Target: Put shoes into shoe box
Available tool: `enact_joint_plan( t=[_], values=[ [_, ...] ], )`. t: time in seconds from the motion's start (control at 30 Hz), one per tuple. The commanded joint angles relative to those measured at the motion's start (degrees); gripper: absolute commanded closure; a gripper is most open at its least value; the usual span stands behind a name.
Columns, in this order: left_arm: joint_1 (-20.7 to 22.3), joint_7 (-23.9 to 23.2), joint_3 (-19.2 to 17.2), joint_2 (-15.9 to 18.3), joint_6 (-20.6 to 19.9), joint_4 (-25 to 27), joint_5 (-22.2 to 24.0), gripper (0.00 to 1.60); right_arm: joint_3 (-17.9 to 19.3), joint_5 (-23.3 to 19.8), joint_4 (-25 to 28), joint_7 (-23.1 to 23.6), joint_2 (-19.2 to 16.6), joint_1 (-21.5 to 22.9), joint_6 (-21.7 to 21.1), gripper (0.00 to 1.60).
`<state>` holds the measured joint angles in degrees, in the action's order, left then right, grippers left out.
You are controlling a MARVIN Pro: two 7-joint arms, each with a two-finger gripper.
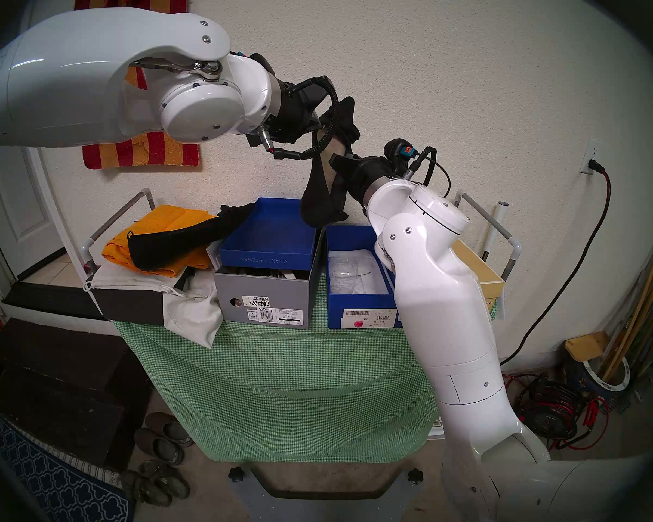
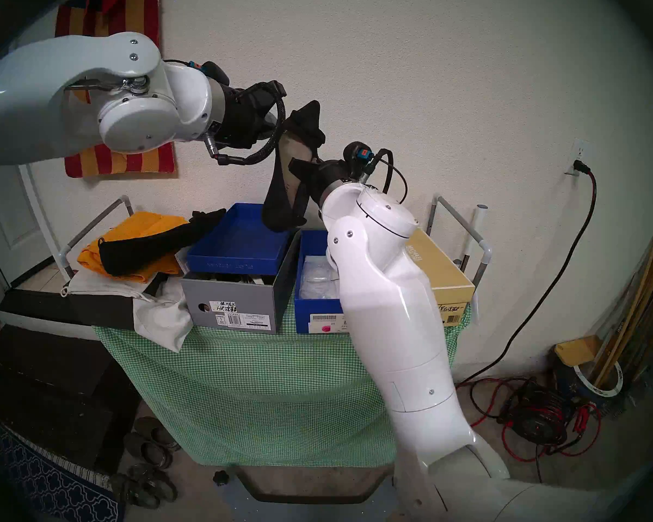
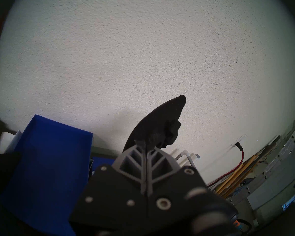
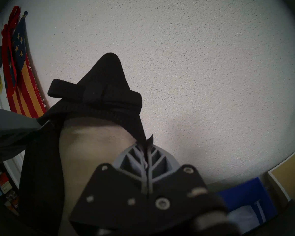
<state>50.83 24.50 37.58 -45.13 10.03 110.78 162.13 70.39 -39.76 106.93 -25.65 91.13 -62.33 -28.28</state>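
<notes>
Shoe in the air: one black flat (image 1: pixel 327 178) hangs nearly upright above the table, toe and bow at the top, heel end down, beige insole showing.
Left gripper (image 1: pixel 327 120): closed on the shoe's upper part near the toe; in the left wrist view its grey fingers (image 3: pixel 140 164) press together with the dark edge of the shoe between them.
Right gripper (image 1: pixel 342 159): pinched on the shoe's side rim, about halfway down (the right wrist view shows the thin rim caught between the fingers (image 4: pixel 157 164)).
Second shoe: the other black flat (image 1: pixel 181 238) lies on its side on an orange cloth (image 1: pixel 155 223), at the table's left end.
Blue shoe box (image 1: pixel 359 284): open on the green checked tablecloth (image 1: pixel 279 378), white paper inside, barcode label with a pink sticker on its front; the held shoe's heel end hangs just above its back left corner.
Blue lid (image 1: pixel 270 231): resting upside down on top of the grey box (image 1: pixel 264 299), just left of the blue box.
Tan box (image 2: pixel 445 280): behind the right arm, at the table's right end.
</notes>
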Motion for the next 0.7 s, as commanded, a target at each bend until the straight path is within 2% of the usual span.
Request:
enact_joint_plan(
  t=[0.0, 0.03, 0.07, 0.13, 0.5, 0.6, 0.67],
  values=[
    [0.77, -0.76, 0.1, 0.36, -2.18, -0.47, -1.02, 0.07, -1.05, 2.29, -1.43, -1.56, 0.43, 0.64, 1.44, 1.6],
    [0.93, -2.02, 0.24, 0.92, -5.36, -1.12, -1.26, 0.0, -1.32, 2.84, -1.8, -1.84, 0.37, 0.99, 1.51, 1.6],
    [1.53, -2.17, 0.81, 0.88, -6.47, -1.4, -1.43, 0.0, -1.33, 2.84, -2.17, -1.86, 0.51, 1.23, 1.6, 1.6],
    [1.75, -3.79, 0.89, 1.35, -7.42, -1.79, 1.21, 0.0, -1.48, 3.4, -2.97, -2.67, 0.95, 1.86, 1.73, 1.6],
    [4.09, -4.06, 2.04, 0.74, -19.0, -5.85, 2.31, 0.0, -1.47, 6.01, -7.23, -4.57, 1.83, 5.93, 3.72, 1.6],
    [4.53, -1.86, 2.11, -0.09, -17.54, -5.33, 2.44, 0.0, -0.97, 6.4, -8.29, -6.96, 3.67, 6.86, 4.18, 1.6],
    [4.76, -0.88, 2.36, -0.54, -14.83, -4.37, 1.51, 0.0, -0.79, 6.82, -8.67, -8.87, 4.58, 7.46, 3.77, 1.6]
  ],
)
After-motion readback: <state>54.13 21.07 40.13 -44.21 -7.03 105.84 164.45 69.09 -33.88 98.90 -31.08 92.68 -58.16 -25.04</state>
